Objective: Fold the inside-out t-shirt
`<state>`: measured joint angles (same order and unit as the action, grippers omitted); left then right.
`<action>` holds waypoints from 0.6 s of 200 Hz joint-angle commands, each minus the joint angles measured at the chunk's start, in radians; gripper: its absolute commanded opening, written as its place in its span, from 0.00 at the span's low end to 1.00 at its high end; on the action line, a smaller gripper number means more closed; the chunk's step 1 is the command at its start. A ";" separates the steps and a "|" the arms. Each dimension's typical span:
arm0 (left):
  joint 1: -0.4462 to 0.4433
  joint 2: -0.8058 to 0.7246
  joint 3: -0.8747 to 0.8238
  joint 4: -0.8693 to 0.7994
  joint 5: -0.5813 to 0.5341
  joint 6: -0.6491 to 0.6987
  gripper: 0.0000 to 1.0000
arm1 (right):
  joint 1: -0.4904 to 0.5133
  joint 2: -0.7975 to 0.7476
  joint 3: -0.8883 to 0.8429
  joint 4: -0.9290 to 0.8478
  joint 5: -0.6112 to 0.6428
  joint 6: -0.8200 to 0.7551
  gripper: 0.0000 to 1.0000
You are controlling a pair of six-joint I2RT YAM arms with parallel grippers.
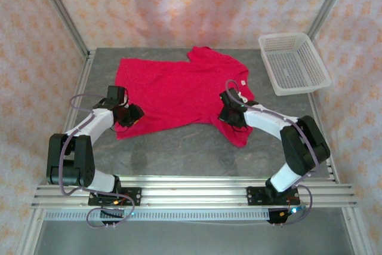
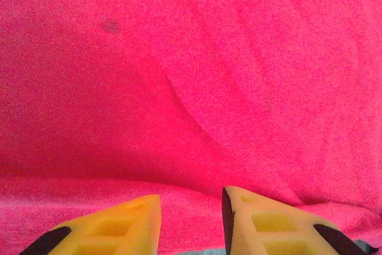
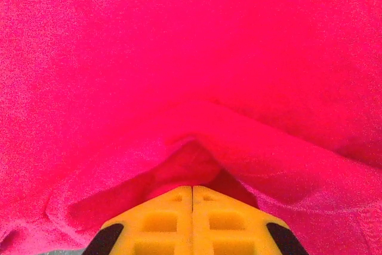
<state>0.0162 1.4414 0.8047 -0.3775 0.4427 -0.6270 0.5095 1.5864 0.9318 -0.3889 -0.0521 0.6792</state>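
The inside-out t-shirt [image 1: 179, 91], bright red and plain, lies spread on the grey table [image 1: 179, 147], with a small pale tag [image 1: 243, 83] near its right edge. My left gripper [image 1: 134, 116] sits low at the shirt's near-left corner. In the left wrist view it [image 2: 191, 219] is open, its yellow fingers [image 2: 119, 228] astride the red hem, with a sliver of table below. My right gripper [image 1: 230, 114] rests on the shirt's right side, above a flap hanging toward me. In the right wrist view it [image 3: 192, 190] is shut, the t-shirt [image 3: 191, 88] tented up at its tips.
A white plastic basket [image 1: 292, 63] stands at the back right of the table. Aluminium rails [image 1: 197, 192] run along the near edge by the arm bases. Patterned walls close in the left, back and right sides.
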 commanded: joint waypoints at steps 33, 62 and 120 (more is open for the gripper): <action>0.017 0.008 0.012 -0.017 0.008 0.011 0.32 | 0.066 -0.216 0.024 -0.195 -0.029 -0.066 0.00; 0.018 0.004 0.022 -0.024 -0.002 0.007 0.32 | 0.163 -0.312 0.007 -0.302 -0.115 -0.087 0.00; 0.019 0.040 0.042 -0.042 -0.070 0.009 0.30 | 0.425 -0.491 -0.182 -0.281 -0.251 0.088 0.00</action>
<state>0.0273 1.4536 0.8116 -0.3817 0.4255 -0.6273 0.8543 1.1473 0.8265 -0.6411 -0.2302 0.6720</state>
